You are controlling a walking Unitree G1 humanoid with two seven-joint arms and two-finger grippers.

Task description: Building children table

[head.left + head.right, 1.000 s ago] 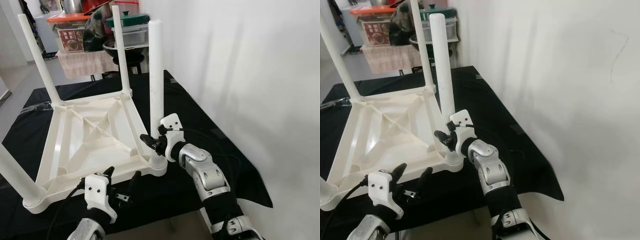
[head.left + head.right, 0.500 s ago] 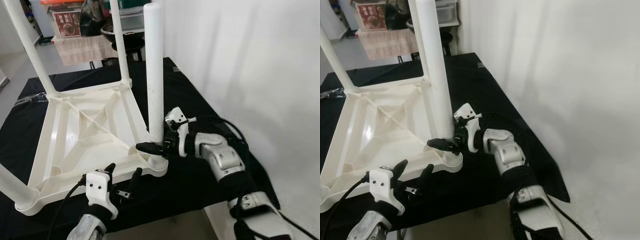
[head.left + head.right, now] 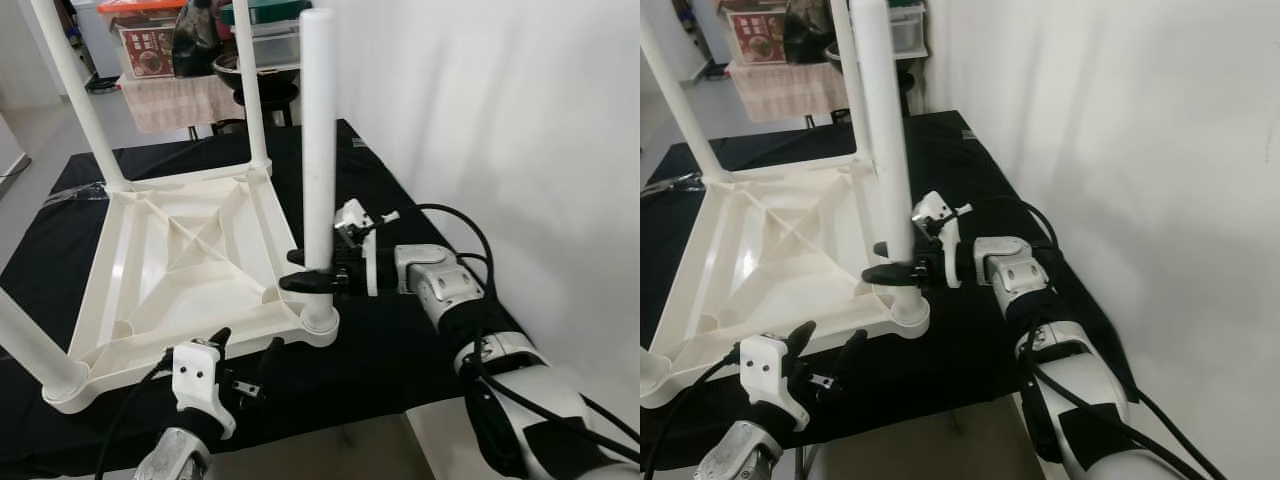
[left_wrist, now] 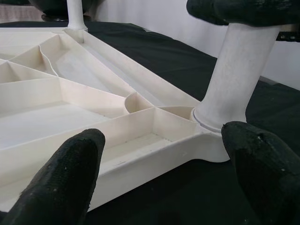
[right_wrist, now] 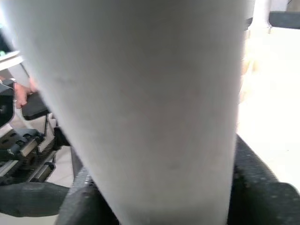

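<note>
Table (image 3: pixel 180 250) upside down, four legs in corners. Right gripper (image 3: pixel 318 275) pinches near leg (image 3: pixel 318 150) low, seating it. Left gripper (image 3: pixel 243 352) spread, idle by edge.

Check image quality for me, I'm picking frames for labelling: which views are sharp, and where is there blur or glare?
Left eye view: sharp, evenly lit; the white leg and upturned table read clearly on the black cloth. Left wrist view: table ribs crisp, the left gripper fingers soft in the foreground. Right wrist view: the leg fills the close range, out of focus, with overexposed brightness at one side.
</note>
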